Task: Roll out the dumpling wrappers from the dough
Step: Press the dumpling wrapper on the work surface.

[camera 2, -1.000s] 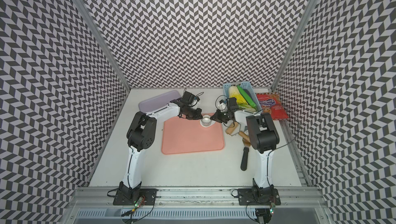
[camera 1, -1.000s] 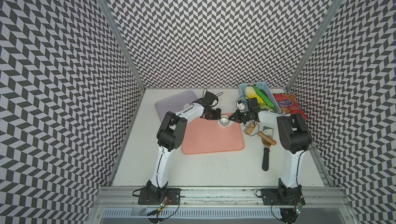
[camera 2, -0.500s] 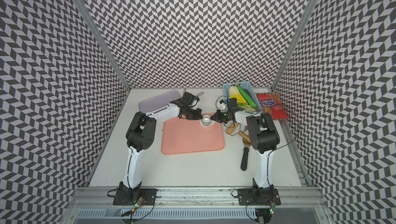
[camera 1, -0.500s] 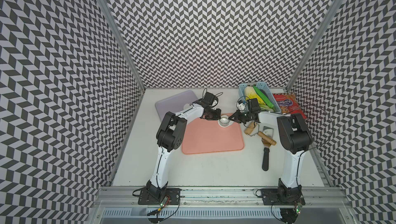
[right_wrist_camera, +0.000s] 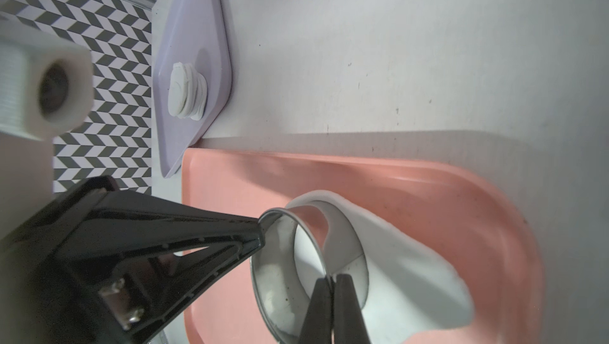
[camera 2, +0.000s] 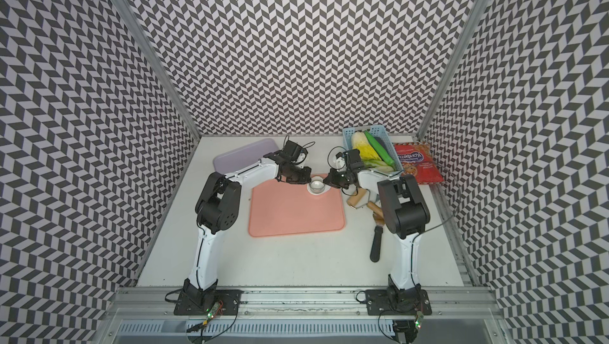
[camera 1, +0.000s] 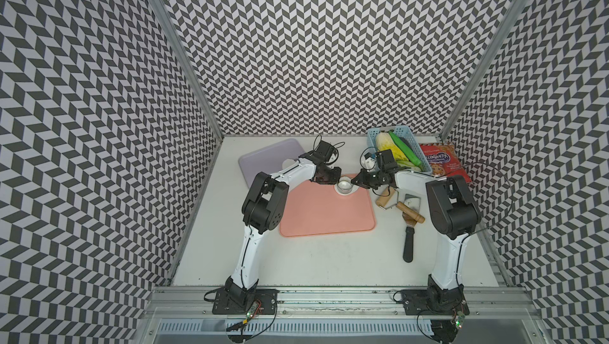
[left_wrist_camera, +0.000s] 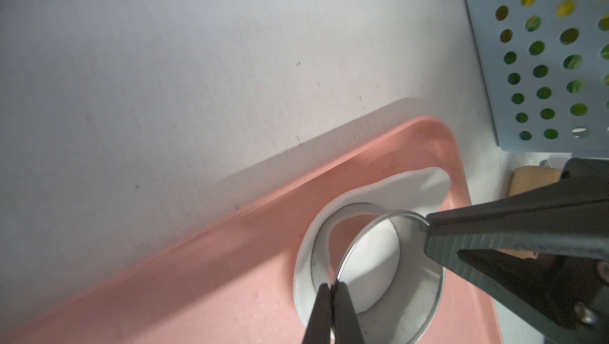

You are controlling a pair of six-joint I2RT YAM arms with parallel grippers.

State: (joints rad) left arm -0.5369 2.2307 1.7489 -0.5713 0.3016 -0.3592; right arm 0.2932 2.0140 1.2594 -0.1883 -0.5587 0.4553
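Left arm (camera 1: 263, 200) and right arm (camera 1: 451, 207) reaching forward, elbows bent, left gripper (left_wrist_camera: 333, 289) and right gripper (right_wrist_camera: 332, 281) tip to tip, each pinched tight on steel ring (camera 1: 344, 185) rim

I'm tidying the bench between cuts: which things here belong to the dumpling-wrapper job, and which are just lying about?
In the job: ring cutter, pinched by left gripper and right gripper; dough under it; pink tray; dumpling wrappers stacked on purple tray; wooden roller.

Lying about: blue basket of vegetables; red snack bag; black-handled spatula.
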